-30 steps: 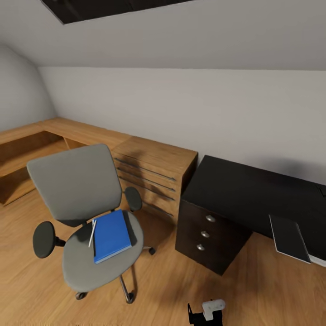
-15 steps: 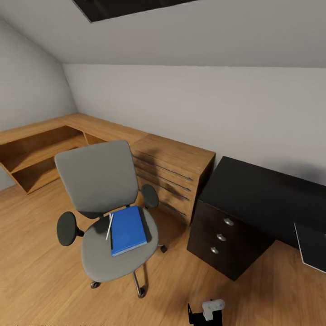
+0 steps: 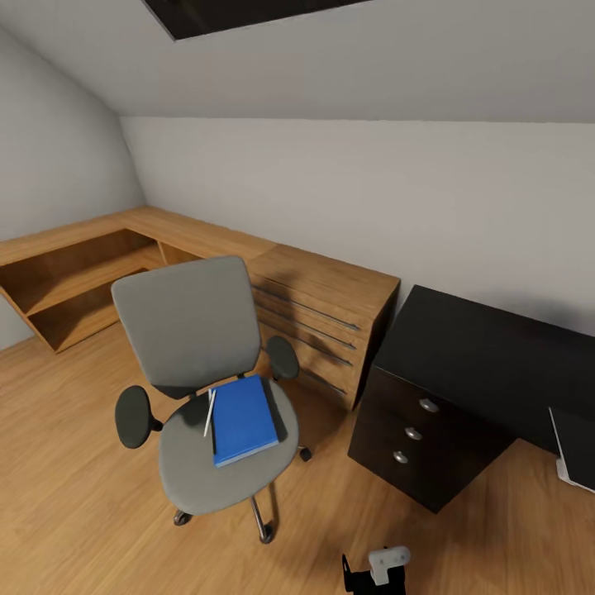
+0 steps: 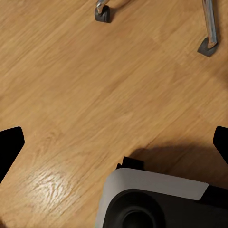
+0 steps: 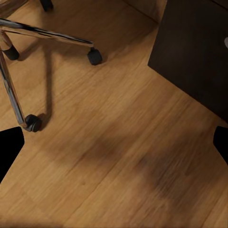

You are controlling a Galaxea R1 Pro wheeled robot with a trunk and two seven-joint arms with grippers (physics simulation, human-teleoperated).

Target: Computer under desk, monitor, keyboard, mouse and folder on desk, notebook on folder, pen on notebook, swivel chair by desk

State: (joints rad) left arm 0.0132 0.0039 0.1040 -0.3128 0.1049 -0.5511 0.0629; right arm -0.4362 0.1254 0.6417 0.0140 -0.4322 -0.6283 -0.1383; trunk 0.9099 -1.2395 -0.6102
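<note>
The grey swivel chair stands on the wood floor, left of the black-topped desk. On its seat lies the blue folder, with the thin white pen beside it. A dark strip along the folder's edge may be the notebook; I cannot tell. A grey corner at the desk's front looks like the computer. Part of the monitor shows at the right edge; keyboard and mouse are not clearly in view. My left gripper hangs open over bare floor near the chair's casters. My right gripper is open too, between a chair caster and the desk's drawer unit.
A light-wood dresser stands between chair and desk, joined to low wooden shelving along the left wall. The ceiling slopes down at the left. Open floor lies in front of the chair. Part of my own body shows at the bottom.
The camera has swung left, so chair, dresser and desk sit further right in the picture. The things themselves have not moved.
</note>
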